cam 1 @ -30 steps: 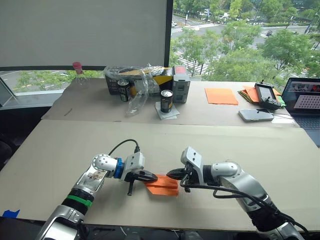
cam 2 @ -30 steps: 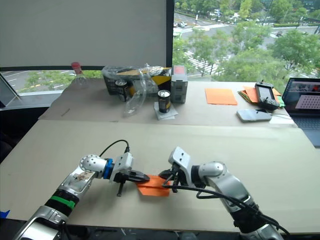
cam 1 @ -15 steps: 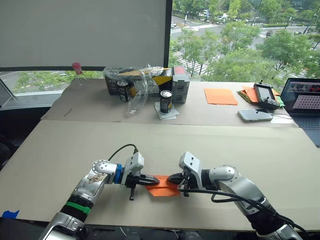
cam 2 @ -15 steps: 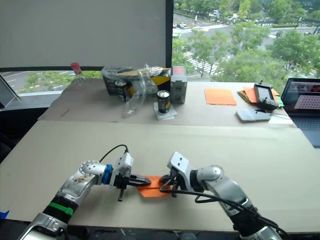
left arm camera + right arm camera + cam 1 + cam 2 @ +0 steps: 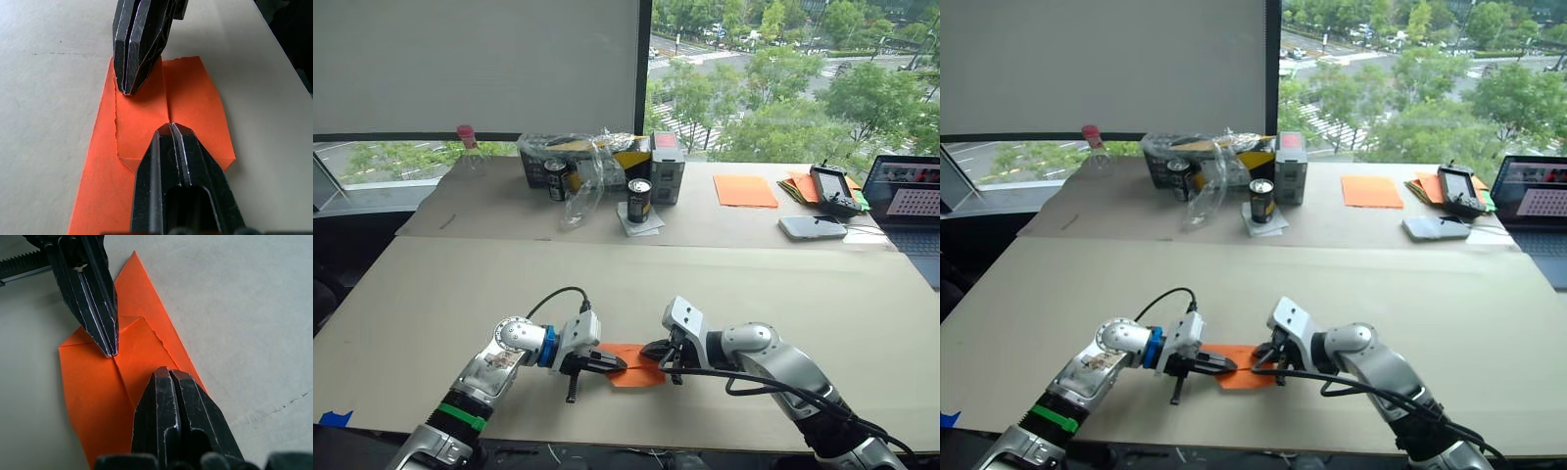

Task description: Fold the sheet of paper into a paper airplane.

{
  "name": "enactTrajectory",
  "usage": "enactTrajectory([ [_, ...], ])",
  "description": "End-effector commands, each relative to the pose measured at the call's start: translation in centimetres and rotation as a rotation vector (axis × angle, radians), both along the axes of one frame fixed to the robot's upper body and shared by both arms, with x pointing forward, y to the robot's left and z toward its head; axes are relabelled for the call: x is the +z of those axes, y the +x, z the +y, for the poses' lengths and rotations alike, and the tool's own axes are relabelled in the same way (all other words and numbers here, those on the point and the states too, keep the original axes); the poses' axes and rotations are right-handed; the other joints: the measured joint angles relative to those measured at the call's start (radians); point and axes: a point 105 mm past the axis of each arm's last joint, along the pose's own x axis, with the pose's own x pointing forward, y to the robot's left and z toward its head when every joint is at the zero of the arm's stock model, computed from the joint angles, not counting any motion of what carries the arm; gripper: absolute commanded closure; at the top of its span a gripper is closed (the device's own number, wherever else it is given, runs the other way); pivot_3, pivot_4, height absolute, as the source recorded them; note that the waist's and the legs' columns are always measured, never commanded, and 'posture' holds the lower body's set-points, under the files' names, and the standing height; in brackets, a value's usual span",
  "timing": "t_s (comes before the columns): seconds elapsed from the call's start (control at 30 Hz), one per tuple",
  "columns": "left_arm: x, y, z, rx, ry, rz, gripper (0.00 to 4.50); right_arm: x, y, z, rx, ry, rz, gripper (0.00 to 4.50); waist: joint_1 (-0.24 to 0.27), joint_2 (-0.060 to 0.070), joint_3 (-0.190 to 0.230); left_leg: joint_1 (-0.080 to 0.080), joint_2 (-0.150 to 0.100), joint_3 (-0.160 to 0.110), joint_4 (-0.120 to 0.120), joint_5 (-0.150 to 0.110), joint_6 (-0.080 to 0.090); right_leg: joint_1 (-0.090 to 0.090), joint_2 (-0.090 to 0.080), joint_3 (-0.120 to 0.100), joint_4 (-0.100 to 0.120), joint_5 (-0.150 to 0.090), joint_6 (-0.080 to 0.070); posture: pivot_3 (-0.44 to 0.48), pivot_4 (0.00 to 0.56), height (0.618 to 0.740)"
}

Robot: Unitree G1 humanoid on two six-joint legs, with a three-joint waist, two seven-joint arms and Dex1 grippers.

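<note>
One thin bright orange sheet of paper [image 5: 634, 364], partly folded with flaps meeting at a centre seam, lies flat near the front edge of the beige tabletop [image 5: 724, 284]. It sits right between two grippers: the left gripper [image 5: 619, 364] and right gripper [image 5: 648, 350] both have fingers pinched together, tips pressing down on it from opposite ends.

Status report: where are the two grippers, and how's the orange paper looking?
Left gripper shut, tip on the sheet of paper. Right gripper shut, tip pressing opposite. Paper partly folded, flat on table. Nothing in the way.
</note>
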Motion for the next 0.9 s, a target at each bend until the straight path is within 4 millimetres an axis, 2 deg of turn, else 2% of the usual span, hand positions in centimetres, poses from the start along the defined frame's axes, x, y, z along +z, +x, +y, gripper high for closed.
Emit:
enactTrajectory([
  [0.03, -3.3, -0.7, 2.5, 0.075, 0.095, 0.076, 4.5, -4.5, -1.6, -2.0, -0.064, -0.134, 0.184, 4.46, -0.001, 0.001, -0.003, 0.0, 0.0, 0.0, 0.0, 0.0, 0.0, 0.0, 0.0, 0.0, 0.0, 0.0, 0.0, 0.0, 0.15, 0.73],
  [0.17, -4.6, -1.2, 3.9, 0.133, 0.099, 0.111, 4.5, -4.2, -1.3, -2.1, -0.067, -0.129, 0.162, 4.46, -0.006, -0.001, -0.009, 0.005, 0.0, 0.001, -0.006, 0.0, 0.0, 0.001, 0.0, 0.001, 0.0, -0.001, -0.001, 0.0, 0.15, 0.73],
  [0.27, -4.4, -1.3, 3.6, 0.155, 0.058, 0.128, 4.5, -3.4, -1.0, -1.6, -0.038, -0.094, 0.101, 4.46, -0.013, 0.0, -0.013, 0.006, 0.002, 0.001, -0.01, 0.0, 0.0, 0.001, 0.001, 0.001, 0.0, -0.001, -0.002, 0.0, 0.15, 0.73],
  [0.4, -4.3, -1.9, 2.9, 0.145, 0.028, 0.159, 4.5, -0.1, -0.9, 0.7, 0.114, 0.007, -0.094, 4.46, -0.025, 0.001, -0.013, 0.006, 0.002, 0.0, -0.012, 0.0, 0.0, 0.0, 0.001, 0.001, 0.0, -0.002, -0.002, 0.0, 0.15, 0.73],
  [0.53, -4.5, -2.2, 2.5, 0.122, 0.035, 0.171, 4.5, 0.9, -0.5, 1.7, 0.153, 0.038, -0.165, 4.46, -0.026, 0.001, -0.013, 0.006, 0.002, 0.001, -0.012, 0.0, 0.0, 0.0, 0.001, 0.001, 0.0, -0.002, -0.002, 0.0, 0.15, 0.73],
  [0.9, -4.0, -2.4, 2.4, 0.128, 0.021, 0.218, 4.5, -0.5, -2.3, 3.0, 0.141, 0.1, -0.084, 4.46, -0.026, 0.001, -0.012, 0.005, 0.001, 0.001, -0.013, 0.0, 0.0, -0.001, 0.001, 0.001, -0.001, -0.003, -0.002, 0.0, 0.15, 0.73],
])
